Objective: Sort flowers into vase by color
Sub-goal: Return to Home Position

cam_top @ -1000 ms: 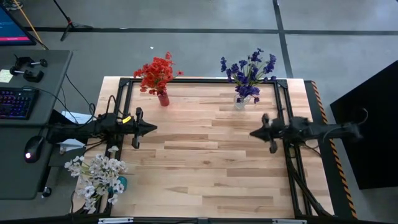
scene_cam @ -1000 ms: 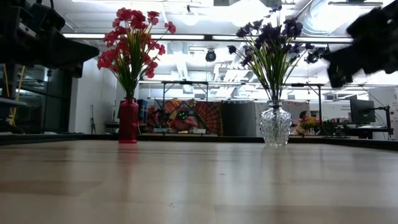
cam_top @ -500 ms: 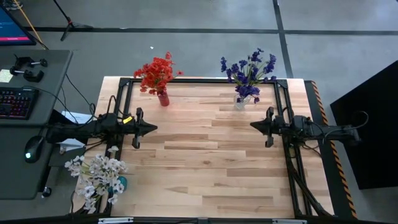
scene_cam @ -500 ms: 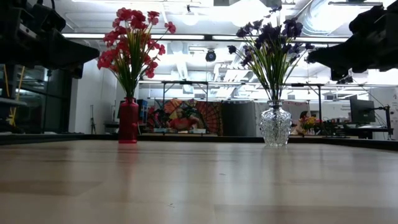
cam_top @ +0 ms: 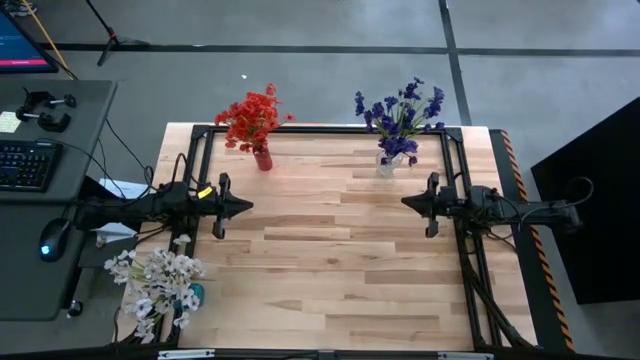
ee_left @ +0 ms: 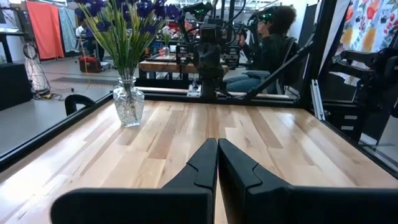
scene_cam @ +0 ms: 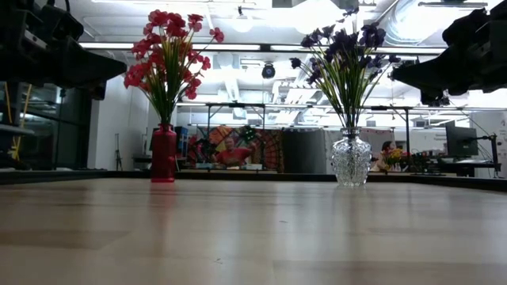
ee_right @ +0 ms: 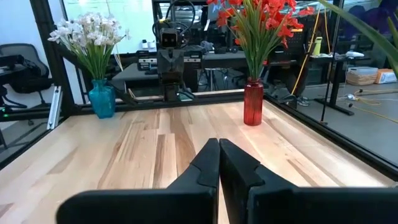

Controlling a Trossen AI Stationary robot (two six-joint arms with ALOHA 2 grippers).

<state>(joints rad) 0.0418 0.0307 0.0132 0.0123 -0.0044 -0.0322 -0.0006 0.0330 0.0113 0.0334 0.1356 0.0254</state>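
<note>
Home step, I judge: your left gripper (cam_top: pixel 243 206) & right gripper (cam_top: pixel 408 205) hang closed, empty, over the counter (cam_top: pixel 330 262) sides. White flowers (cam_top: pixel 158 279) in blue vase (ee_right: pixel 102 102), red flowers (cam_top: pixel 250 116) and purple flowers (cam_top: pixel 400 110) in own vases. Next: only park, no picking.

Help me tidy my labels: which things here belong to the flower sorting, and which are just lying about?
Job: red flowers in the red vase; purple flowers in the clear vase; white flowers in the blue vase.

Lying about: keyboard and mouse on the side desk; a seated person in the room behind.
</note>
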